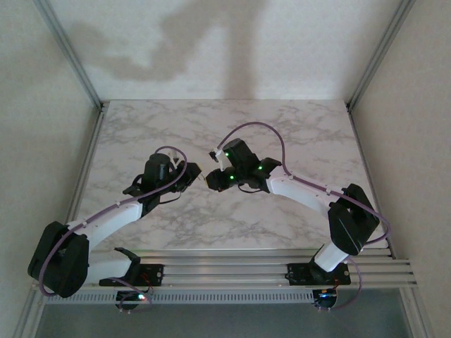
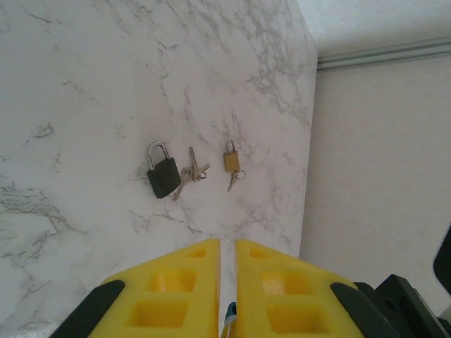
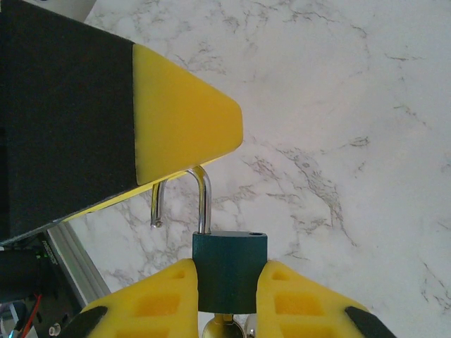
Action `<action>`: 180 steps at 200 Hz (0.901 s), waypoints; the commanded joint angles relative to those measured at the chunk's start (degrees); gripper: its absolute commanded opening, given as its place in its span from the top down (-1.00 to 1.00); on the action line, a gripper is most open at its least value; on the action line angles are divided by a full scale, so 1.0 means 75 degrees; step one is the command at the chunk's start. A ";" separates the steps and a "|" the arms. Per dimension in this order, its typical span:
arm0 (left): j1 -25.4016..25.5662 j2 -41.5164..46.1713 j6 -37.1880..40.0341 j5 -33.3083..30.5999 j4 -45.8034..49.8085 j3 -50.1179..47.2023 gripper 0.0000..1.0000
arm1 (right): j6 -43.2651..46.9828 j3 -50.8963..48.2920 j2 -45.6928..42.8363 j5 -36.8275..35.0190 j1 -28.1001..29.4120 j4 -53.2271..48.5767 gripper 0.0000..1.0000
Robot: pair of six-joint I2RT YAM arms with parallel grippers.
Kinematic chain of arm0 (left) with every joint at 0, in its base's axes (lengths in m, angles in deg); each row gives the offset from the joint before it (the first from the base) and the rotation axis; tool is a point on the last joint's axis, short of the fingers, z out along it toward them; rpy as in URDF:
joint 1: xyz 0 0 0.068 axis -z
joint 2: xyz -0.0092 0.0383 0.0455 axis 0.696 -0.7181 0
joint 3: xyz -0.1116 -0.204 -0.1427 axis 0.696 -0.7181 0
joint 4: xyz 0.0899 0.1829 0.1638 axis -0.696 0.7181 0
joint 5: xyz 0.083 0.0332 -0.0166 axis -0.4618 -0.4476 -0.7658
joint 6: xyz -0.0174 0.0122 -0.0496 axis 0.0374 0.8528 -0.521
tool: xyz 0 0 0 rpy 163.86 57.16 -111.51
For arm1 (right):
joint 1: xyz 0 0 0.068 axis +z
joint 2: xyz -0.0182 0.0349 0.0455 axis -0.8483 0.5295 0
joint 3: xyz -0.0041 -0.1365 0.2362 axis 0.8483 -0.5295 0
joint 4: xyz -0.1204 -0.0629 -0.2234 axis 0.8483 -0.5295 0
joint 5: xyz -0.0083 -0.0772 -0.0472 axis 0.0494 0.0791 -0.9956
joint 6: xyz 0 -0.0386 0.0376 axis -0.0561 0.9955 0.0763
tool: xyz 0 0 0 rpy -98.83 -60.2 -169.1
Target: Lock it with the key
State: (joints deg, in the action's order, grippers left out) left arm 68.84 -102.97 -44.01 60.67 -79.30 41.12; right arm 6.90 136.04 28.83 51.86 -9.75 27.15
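Bracing is given by right fingers [image 3: 162, 296] clamped on the blue padlock [image 3: 229, 271], presumably so its open shackle [image 3: 204, 204], pinched by narrowed left fingers [image 2: 176, 289], can be seated.

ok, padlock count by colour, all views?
black padlock: 1
brass padlock: 1
blue padlock: 1
Total: 3
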 commanded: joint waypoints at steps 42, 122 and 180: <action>0.0077 0.0030 0.0021 0.0201 -0.0176 -0.0170 0.78 | -0.0128 0.0140 0.0011 0.0161 0.0068 0.0173 0.65; 0.0077 0.0182 -0.0003 0.0046 -0.0184 -0.0280 1.00 | -0.0125 0.0193 0.0152 0.0316 0.0162 0.0187 0.62; 0.0074 0.0314 -0.0137 0.0000 -0.0348 -0.0435 1.00 | -0.0121 0.0250 0.0245 0.0398 0.0160 0.0126 0.62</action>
State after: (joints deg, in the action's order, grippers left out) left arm 68.84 -102.07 -44.23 60.58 -80.70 38.98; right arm 6.09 136.04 29.88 53.00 -9.23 26.64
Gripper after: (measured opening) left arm 0.043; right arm 0.199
